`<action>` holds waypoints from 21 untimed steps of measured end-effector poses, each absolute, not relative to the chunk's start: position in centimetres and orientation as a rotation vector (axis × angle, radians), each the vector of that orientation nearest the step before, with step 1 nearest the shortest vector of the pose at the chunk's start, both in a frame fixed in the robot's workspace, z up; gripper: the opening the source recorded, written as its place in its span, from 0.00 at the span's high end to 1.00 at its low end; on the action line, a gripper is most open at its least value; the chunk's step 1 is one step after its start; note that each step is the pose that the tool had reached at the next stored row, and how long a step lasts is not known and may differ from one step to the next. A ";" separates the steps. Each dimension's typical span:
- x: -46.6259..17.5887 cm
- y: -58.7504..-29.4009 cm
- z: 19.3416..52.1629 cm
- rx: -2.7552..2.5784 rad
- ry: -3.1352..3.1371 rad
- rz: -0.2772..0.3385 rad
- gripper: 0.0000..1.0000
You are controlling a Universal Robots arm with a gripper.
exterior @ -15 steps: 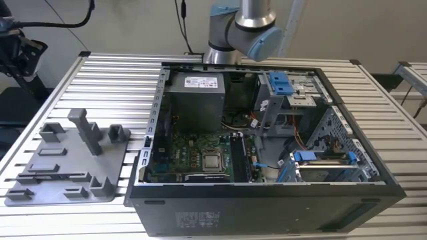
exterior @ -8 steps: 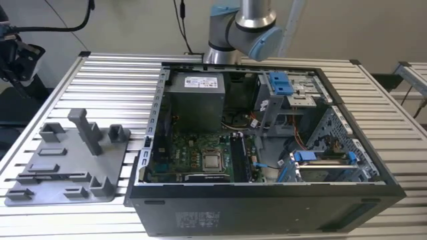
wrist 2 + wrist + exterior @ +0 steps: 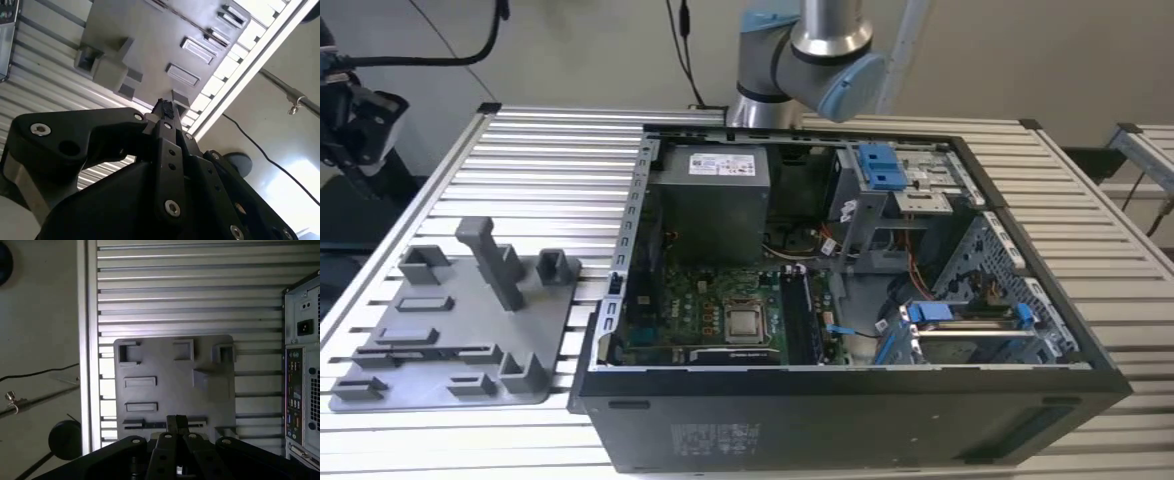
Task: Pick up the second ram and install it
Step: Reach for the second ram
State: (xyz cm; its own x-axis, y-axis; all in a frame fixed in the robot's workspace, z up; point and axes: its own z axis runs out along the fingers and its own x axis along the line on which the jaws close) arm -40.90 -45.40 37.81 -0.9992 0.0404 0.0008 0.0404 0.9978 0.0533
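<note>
The second ram (image 3: pixel 438 352) looks to be the thin dark strip standing on edge in the long slot of the grey tray (image 3: pixel 467 325). The slot is near the tray's front edge in the exterior view. In the first wrist view the same dark strip (image 3: pixel 149 424) runs across the tray (image 3: pixel 175 390), though from up there I can hardly separate stick from slot.

The gripper (image 3: pixel 176 421) hangs high over that slot, well apart from the ram, and its tips line up with the strip's middle. The jaws are pressed together, with only a hairline seam between the two black fingers. The second wrist view shows the gripper (image 3: pixel 164 107) from the side, drawn to one narrow dark point above the tray's grey holder blocks.

Just past the slot a tall post (image 3: pixel 491 260) rises from the tray. The tray lies flat on the slatted metal table (image 3: pixel 547 160), at the exterior view's left. Just beside it to the right is the open computer case (image 3: pixel 854 420), lying on its side. Inside the case are a grey power-supply box (image 3: pixel 707 200) in the far corner and the green motherboard (image 3: pixel 720 310) nearer the exterior camera. The arm (image 3: pixel 814 60) rises behind the case.
</note>
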 end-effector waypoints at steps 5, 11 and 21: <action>-40.8 -46.6 37.7 0.063 3.139 0.084 0.89; -40.7 -48.2 37.6 0.064 3.140 0.084 0.89; -40.8 -49.0 37.4 -0.059 3.142 0.084 0.89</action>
State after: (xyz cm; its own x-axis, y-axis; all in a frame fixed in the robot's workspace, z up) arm -40.81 -48.95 37.37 -0.9993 -0.0375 0.0011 -0.0373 0.9979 0.0533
